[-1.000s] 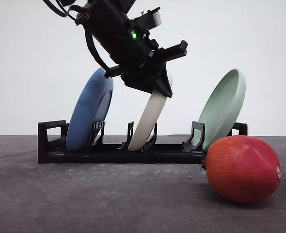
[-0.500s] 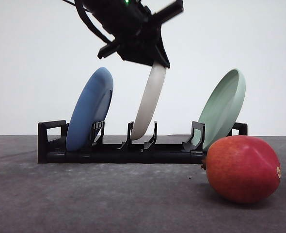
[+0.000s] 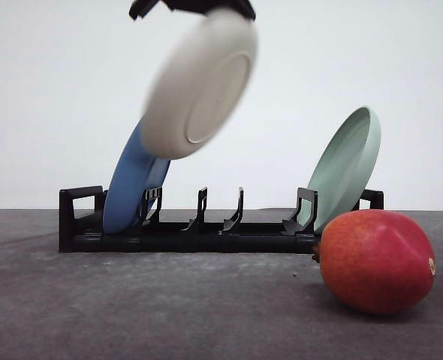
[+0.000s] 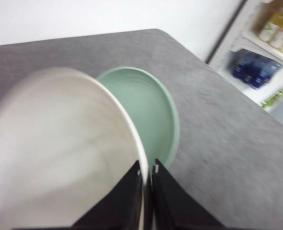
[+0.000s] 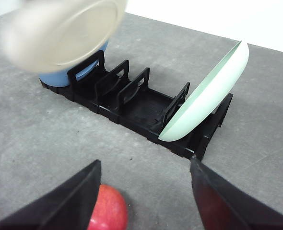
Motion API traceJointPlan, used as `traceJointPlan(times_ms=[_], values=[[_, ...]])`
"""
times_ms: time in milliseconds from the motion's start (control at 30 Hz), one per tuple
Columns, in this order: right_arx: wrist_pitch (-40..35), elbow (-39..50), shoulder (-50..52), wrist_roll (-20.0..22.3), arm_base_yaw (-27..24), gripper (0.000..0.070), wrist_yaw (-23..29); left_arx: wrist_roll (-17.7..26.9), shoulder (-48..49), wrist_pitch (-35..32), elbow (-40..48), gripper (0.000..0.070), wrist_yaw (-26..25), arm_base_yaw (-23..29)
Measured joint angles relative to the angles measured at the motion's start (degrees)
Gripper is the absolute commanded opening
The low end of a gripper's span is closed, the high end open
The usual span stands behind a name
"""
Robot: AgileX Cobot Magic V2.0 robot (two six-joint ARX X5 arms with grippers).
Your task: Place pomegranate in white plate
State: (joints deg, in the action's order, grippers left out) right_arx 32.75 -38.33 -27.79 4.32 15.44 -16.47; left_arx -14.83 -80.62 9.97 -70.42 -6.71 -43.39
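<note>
The grey tabletop (image 3: 131, 315) carried a black plate rack (image 3: 206, 232) with a blue plate (image 3: 128, 195) leaning in its left slot and a pale green plate (image 3: 349, 165) leaning at its right end; the middle slots stood vacant. The white plate (image 3: 199, 86) hung in the air above the rack, tilted and motion-blurred, its underside toward the front camera. The left end effector (image 4: 148, 191) was clamped on that plate's rim, one finger on each face. The pomegranate (image 3: 375, 260) lay on the tabletop just in front of the rack's right end, well apart from the left end effector. The right end effector (image 5: 144, 191) hovered above the fruit, fingers spread wide, holding nothing.
</note>
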Motion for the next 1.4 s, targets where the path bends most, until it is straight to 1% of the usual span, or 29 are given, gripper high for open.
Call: traceJointPlan(times_ms=[133, 200, 400, 600, 667, 767, 900, 1000, 1133, 1233, 1300, 1400], values=[[0.0, 0.0, 0.0, 0.0, 0.0, 0.0377, 0.0, 0.2, 1.4, 3.6, 0.0, 0.0013, -1.4, -3.0], [0.0, 0.0, 0.0, 0.0, 0.0, 0.0377, 0.0, 0.5, 1.7, 3.5, 0.3, 0.0013, -1.4, -4.8], [0.0, 0.0, 0.0, 0.0, 0.0, 0.0377, 0.0, 0.8, 3.3, -2.3, 6.1, 0.0013, -0.8, -10.5], [0.0, 0.0, 0.0, 0.0, 0.0, 0.0377, 0.0, 0.8, 7.5, -8.0, 15.6, 0.0013, 5.4, -15.7], [0.0, 0.0, 0.0, 0.0, 0.0, 0.0377, 0.0, 0.9, 9.9, -9.9, 19.3, 0.0013, 8.2, -17.3], [0.0, 0.0, 0.0, 0.0, 0.0, 0.0377, 0.0, 1.3, 13.0, -10.8, 23.6, 0.0013, 11.0, -18.7], [0.0, 0.0, 0.0, 0.0, 0.0, 0.0377, 0.0, 3.0, 15.8, -10.3, 29.1, 0.0013, 15.2, -19.5], [0.0, 0.0, 0.0, 0.0, 0.0, 0.0377, 0.0, 5.8, 16.4, -9.7, 32.0, 0.0013, 18.3, -20.1], [0.0, 0.0, 0.0, 0.0, 0.0, 0.0377, 0.0, 12.2, 15.2, -9.5, 33.3, 0.0013, 19.9, -21.4], [0.0, 0.0, 0.0, 0.0, 0.0, 0.0377, 0.0, 17.6, 12.3, -9.2, 33.3, 0.0013, 21.6, -22.7], [0.0, 0.0, 0.0, 0.0, 0.0, 0.0377, 0.0, 20.7, 9.9, -9.1, 33.3, 0.0013, 21.9, -23.2], [0.0, 0.0, 0.0, 0.0, 0.0, 0.0377, 0.0, 23.2, 6.0, -9.3, 33.3, 0.0013, 24.0, -24.1]])
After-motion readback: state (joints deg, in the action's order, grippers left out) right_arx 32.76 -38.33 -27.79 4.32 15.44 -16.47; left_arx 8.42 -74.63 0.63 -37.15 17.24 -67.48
